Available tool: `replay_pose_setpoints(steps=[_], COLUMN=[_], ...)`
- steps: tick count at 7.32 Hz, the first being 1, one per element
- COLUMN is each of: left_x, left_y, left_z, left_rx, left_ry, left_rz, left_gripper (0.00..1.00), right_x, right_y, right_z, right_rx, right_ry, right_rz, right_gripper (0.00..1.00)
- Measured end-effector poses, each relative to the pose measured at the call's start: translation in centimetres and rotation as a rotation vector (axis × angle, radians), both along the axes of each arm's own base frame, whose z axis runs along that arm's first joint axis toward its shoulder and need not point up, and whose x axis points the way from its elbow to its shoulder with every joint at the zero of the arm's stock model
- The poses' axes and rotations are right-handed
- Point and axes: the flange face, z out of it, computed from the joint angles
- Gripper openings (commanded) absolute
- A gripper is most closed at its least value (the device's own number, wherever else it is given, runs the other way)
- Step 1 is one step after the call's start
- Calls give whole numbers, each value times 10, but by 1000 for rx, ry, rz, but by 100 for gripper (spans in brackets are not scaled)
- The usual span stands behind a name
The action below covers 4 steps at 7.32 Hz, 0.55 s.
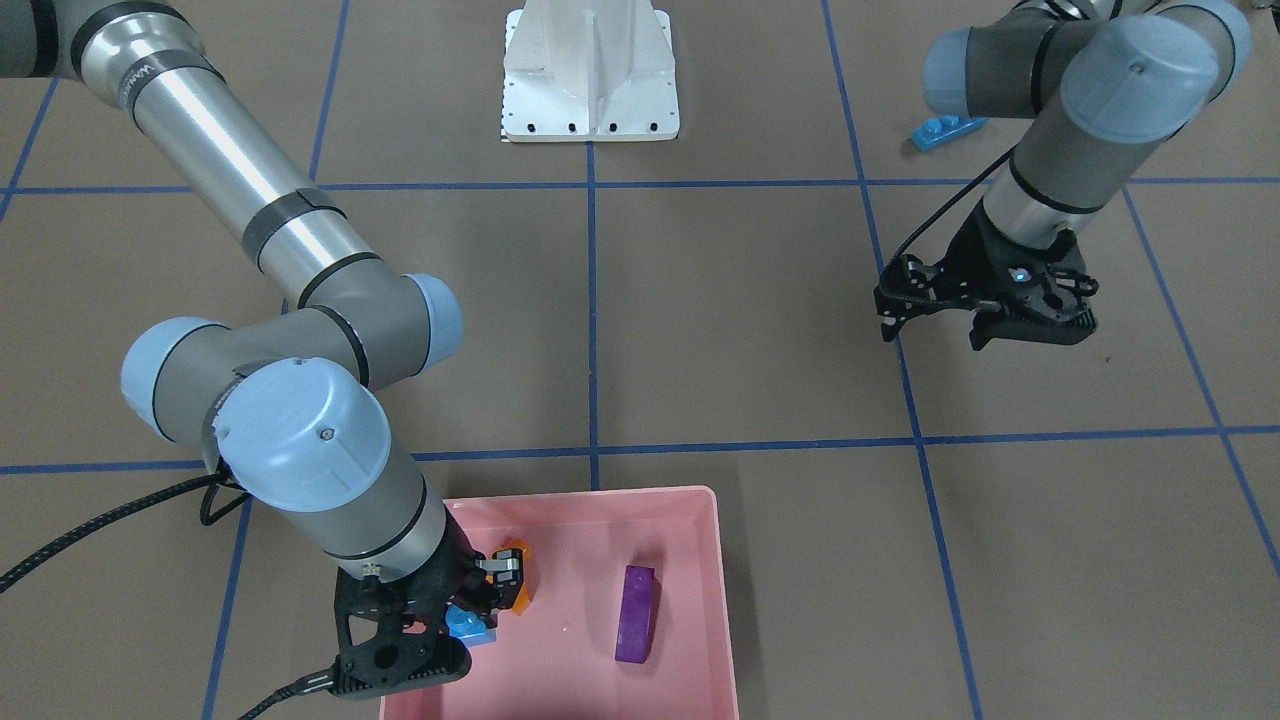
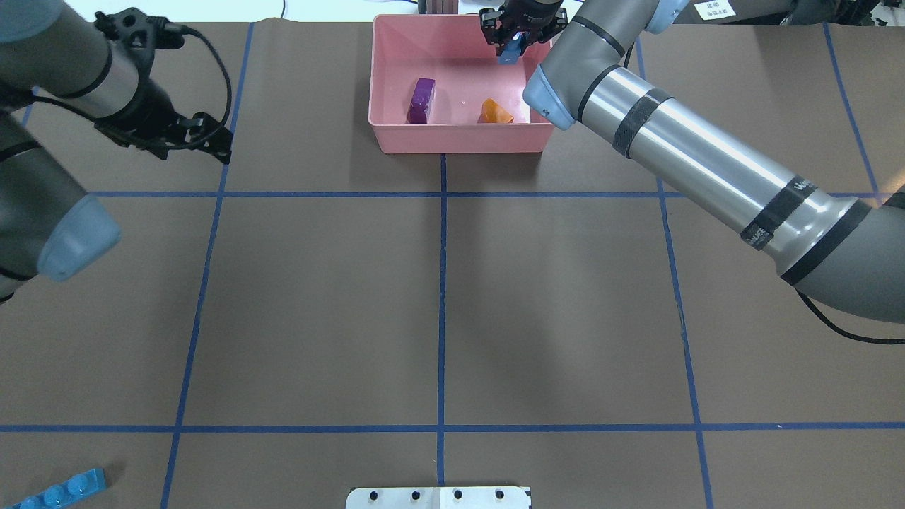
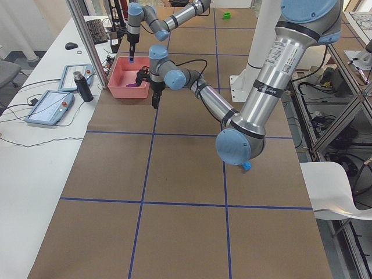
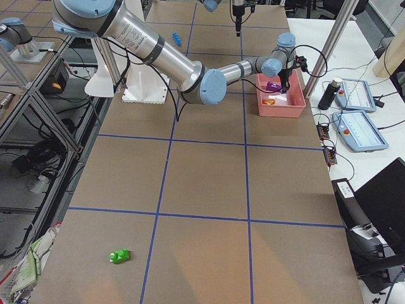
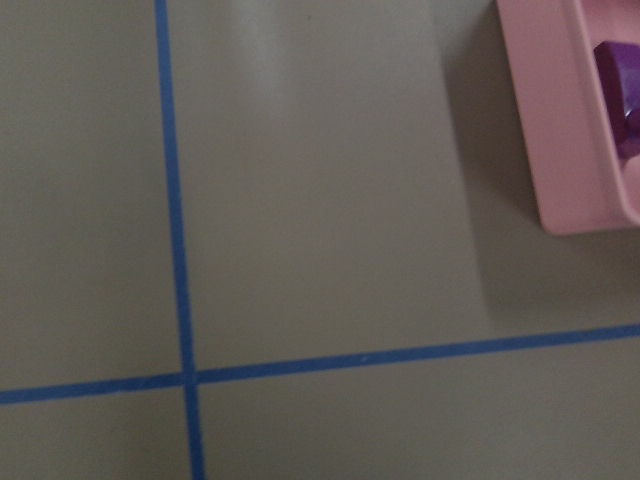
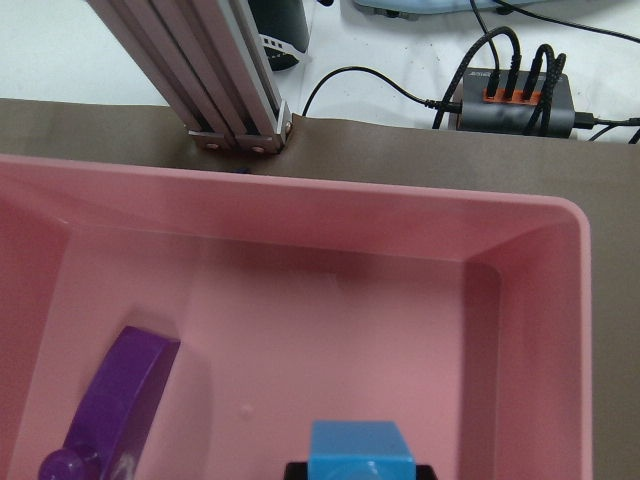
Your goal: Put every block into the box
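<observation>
The pink box [image 2: 459, 138] sits at the table's far edge, also seen from the front [image 1: 702, 512]. On its floor lie a purple sloped block [image 2: 421, 100] and an orange sloped block [image 2: 495, 112]. My right gripper [image 2: 510, 42] hangs over the box's far right corner, opening to let go of the small blue cube [image 6: 360, 452]. My left gripper [image 1: 935, 330] hovers open and empty over bare table, left of the box. The long blue block [image 2: 60, 490] lies near the robot's left side. The green block [image 4: 119, 256] lies far off on the robot's right.
The white robot base [image 1: 590, 75] stands at the table's near middle edge. An aluminium post [image 6: 215, 80] rises just behind the box. Control pendants [image 4: 361, 130] and cables lie on the side table beyond it. Blue tape lines grid the brown tabletop.
</observation>
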Motion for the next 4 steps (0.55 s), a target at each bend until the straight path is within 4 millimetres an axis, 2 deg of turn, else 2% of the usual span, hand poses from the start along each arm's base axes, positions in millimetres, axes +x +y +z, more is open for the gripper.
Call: replay_pose_setpoints(steps=[2, 3, 4], left_x=[-20, -23, -14], left_y=[70, 108, 144], left_z=[48, 67, 84], left_rx=[-1, -1, -4], left_ry=[-45, -70, -107], left_rz=[84, 147, 215], left_gripper=[100, 100, 100], right_x=[3, 11, 24], right_y=[-2, -2, 1], right_z=[-1, -1, 7], right_rx=[-14, -31, -60], right_ry=[-5, -18, -23], right_rz=[14, 16, 13], right_gripper=[100, 100, 100])
